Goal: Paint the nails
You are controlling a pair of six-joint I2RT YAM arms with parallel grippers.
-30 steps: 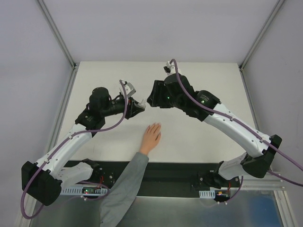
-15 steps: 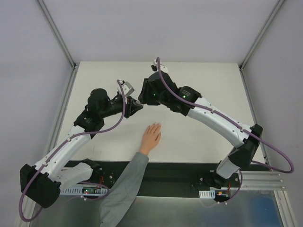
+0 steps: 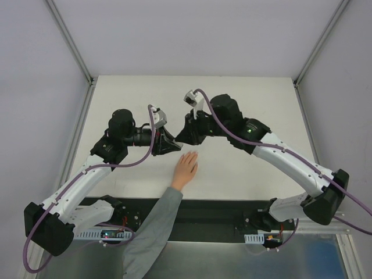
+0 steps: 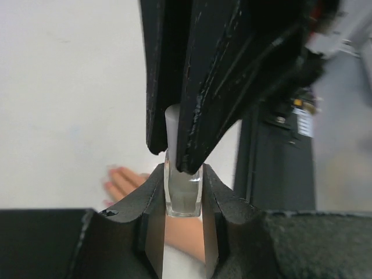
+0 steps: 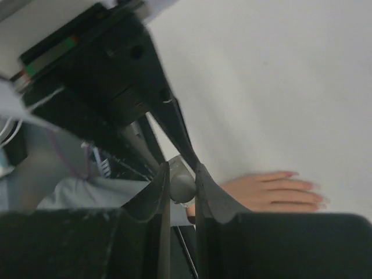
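Well, left pincer (image 4: 183,180): clamped on the bottle (image 4: 183,200), just past the hand (image 3: 186,168).
Right pincer (image 5: 182,170): closed on its cap (image 4: 172,125).
Nails (image 5: 315,199): at that hand's tips, flat on the surface (image 3: 128,93).

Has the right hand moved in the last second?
Yes. The right hand has swung nearer, toward the person's resting palm, ending tip to tip with the left hand.

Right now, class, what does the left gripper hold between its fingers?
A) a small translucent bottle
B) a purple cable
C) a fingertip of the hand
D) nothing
A: the left wrist view shows the bottle clamped in the left gripper, its white cap pinched by the right gripper.
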